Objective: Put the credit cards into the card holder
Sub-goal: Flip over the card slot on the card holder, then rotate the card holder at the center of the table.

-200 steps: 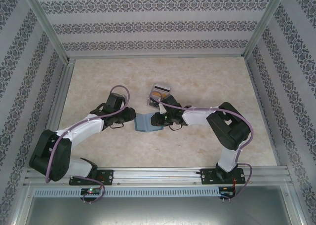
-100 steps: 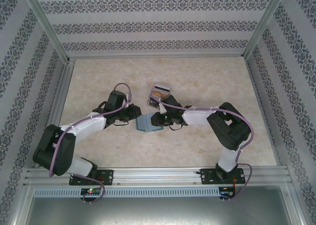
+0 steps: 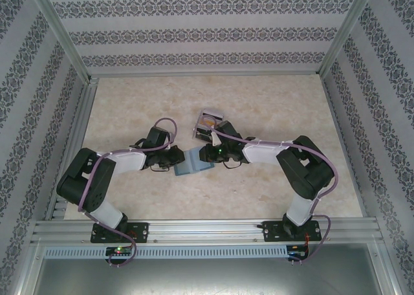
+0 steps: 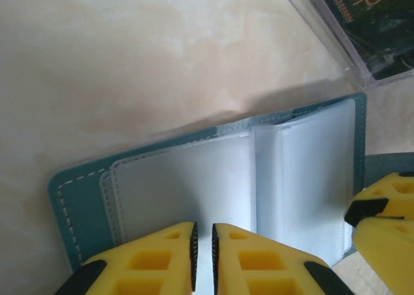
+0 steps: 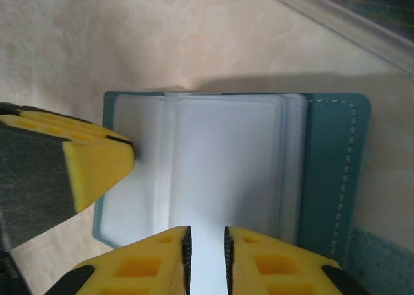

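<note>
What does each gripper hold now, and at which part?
Neither holds anything: left gripper and right gripper are both empty, tips over the open card holder's pale pocket pages, from opposite sides.

Left arm [image 3: 123,160]: elbow folded back and low, out to the left of its base; forearm runs right, close above the table. Right arm [image 3: 265,152]: elbow out to the right, forearm reaches left, also low. The two wrists face each other mid-table, tips near but apart.

Left gripper [image 4: 204,233]: yellow jaws drawn almost together, thin slit only, empty, over a pale page of the card holder [image 4: 77,204].

Right gripper [image 5: 206,237]: jaws likewise narrow, empty, over the opposite page.
</note>
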Available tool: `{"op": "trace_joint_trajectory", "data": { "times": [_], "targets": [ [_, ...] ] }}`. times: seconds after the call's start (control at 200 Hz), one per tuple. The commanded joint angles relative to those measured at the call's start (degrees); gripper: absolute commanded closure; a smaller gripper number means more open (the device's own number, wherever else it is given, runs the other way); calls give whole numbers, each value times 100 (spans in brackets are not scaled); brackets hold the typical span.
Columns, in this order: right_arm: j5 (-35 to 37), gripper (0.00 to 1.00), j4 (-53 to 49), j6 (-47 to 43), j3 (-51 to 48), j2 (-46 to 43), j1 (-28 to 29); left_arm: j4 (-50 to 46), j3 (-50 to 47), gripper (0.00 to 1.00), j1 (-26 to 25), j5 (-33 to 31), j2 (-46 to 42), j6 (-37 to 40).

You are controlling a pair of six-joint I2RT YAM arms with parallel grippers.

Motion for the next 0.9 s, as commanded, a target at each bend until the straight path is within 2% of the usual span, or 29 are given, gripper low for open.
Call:
{"op": "trace_joint_trajectory", "data": {
  "times": [0.0,0.445,0.64,0.894],
  "targets": [
    [-276,75,209,149,-49,-196,-20,38,157,81,20,39,133,122],
    [-341,74,109,163,-66,-830,-169,-701,787,77,15,-138,-427,319],
    [-359,74,11,44,-2,-991,-351,-711,1058,76,15,-40,-459,266],
    [-308,70,-480,-386,318,-1381,-1013,-524,1529,75,-104,91,-191,-15]
  ]
}}
